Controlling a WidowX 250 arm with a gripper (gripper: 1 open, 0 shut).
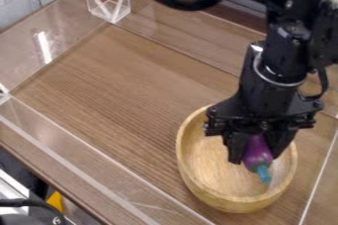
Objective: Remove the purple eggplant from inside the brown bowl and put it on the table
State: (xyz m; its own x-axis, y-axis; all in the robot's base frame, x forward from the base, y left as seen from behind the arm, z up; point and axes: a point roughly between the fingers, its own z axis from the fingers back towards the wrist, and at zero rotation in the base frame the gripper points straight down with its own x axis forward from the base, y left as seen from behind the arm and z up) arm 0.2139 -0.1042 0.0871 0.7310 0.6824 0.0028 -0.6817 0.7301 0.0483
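Eggplant [255, 152] hangs in the pincer [254, 147], its teal tip pointing down toward the front right of the view, over the bowl [226, 185]. The pincer's jaws are closed around its purple body. Whether the eggplant touches the bowl's inside, I cannot tell. The bowl sits near the counter's front edge in the view, with bare wood beside its left rim. The counter [119, 81] has open room to the left and behind, up to the clear wall [38, 39] along the left. A clear pointed piece [109, 4] stands at the far left corner. No writing can be read.
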